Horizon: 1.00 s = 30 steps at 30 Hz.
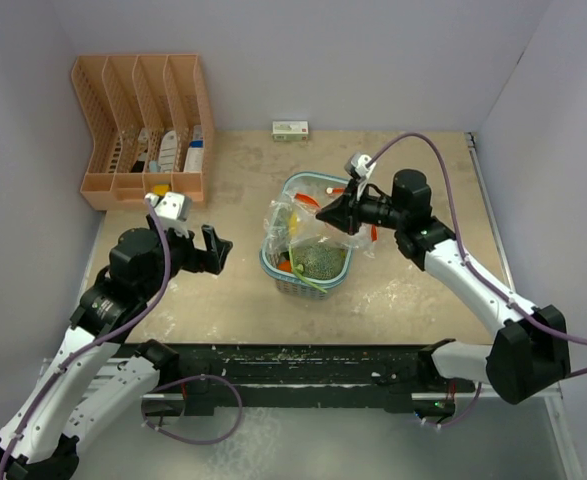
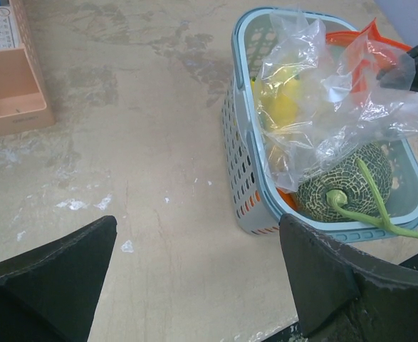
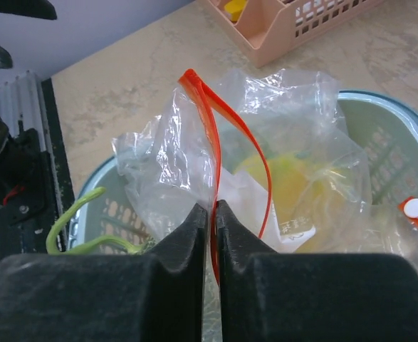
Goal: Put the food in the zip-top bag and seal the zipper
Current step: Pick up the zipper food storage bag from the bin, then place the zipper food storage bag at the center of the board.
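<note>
**A:** What have you got?
**B:** My right end effector [image 3: 214, 214] is clamped on the orange zipper [image 3: 203, 107] of the zip-top bag [image 3: 287, 135]; the strip runs straight up from my grip.
**A:** And the food?
**B:** The green head [image 2: 344, 185] lies just below, in the basket [image 2: 241, 178]. My left end effector [image 1: 213, 250] hangs spread wide, well to its left.

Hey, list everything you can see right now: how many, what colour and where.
table: one, beige, under everything
basket: one, light blue mesh, table centre
zip-top bag: one, clear with orange-red zipper, draped over basket
green head: one, netted green, long stalk, basket's near end
yellow food: count unclear, seen through bag, in basket
organizer: one, peach, far left corner
small box: one, white-green, against far wall
left gripper: open, left of basket, holding nothing
right gripper: shut on zip-top bag's zipper edge
</note>
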Each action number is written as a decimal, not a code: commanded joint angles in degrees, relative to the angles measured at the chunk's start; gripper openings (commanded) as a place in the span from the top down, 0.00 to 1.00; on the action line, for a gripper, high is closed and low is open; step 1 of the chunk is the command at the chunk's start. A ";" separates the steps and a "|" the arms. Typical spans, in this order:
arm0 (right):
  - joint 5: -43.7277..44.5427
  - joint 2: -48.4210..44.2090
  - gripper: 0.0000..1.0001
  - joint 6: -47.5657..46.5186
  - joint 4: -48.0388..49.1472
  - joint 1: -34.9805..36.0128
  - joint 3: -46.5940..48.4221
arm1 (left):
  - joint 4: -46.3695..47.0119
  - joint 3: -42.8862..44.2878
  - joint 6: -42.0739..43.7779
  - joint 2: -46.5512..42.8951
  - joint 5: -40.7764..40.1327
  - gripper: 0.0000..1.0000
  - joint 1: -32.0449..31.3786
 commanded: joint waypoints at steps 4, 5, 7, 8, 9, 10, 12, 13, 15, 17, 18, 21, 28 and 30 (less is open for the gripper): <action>-2.01 -8.36 1.00 3.30 1.68 0.04 2.52 | -0.56 5.41 0.34 -0.33 -1.23 0.01 0.46; -2.06 -9.34 1.00 3.97 1.65 0.11 3.08 | -0.84 6.12 0.50 -0.39 -1.55 0.01 0.41; -2.58 -11.11 1.00 5.99 2.37 0.61 4.19 | -1.35 7.36 0.79 -0.61 -2.24 0.01 0.44; -2.43 -11.93 1.00 7.14 3.20 1.14 4.45 | -1.68 7.87 0.82 -0.89 -2.71 0.01 0.45; -2.35 -12.64 1.00 8.15 4.17 1.88 4.48 | -2.02 8.33 0.90 -1.12 -3.28 0.01 0.46; -1.85 -13.04 1.00 8.64 5.19 3.36 5.41 | -2.42 8.72 1.02 -1.53 -3.84 0.01 0.46; 1.32 -12.79 1.00 6.76 4.08 8.13 8.30 | -3.48 9.86 1.11 -2.37 -5.73 0.01 0.46; 4.14 -12.02 1.00 4.99 2.26 11.17 9.52 | -4.30 11.13 1.03 -2.94 -7.15 0.01 0.46; 9.65 -9.39 1.00 2.82 -0.04 16.41 11.30 | -6.20 13.38 0.45 -4.51 -10.65 0.01 0.46; 14.87 -6.19 1.00 1.49 -0.13 21.11 12.21 | -7.95 15.54 -0.80 -6.70 -15.65 0.01 0.46; 18.06 -4.42 1.00 0.55 -0.03 23.62 12.60 | -8.39 16.20 -1.36 -8.11 -18.17 0.01 0.46; 27.90 0.84 1.00 -1.61 0.20 29.83 13.71 | -8.37 17.14 -2.02 -12.86 -24.68 0.01 0.46; 37.70 11.35 0.83 1.16 4.26 35.23 13.86 | -7.74 17.37 -1.29 -20.73 -31.80 0.01 0.46; 40.87 12.45 0.67 1.92 3.49 36.16 14.29 | -7.89 16.80 -1.37 -20.43 -30.33 0.01 0.46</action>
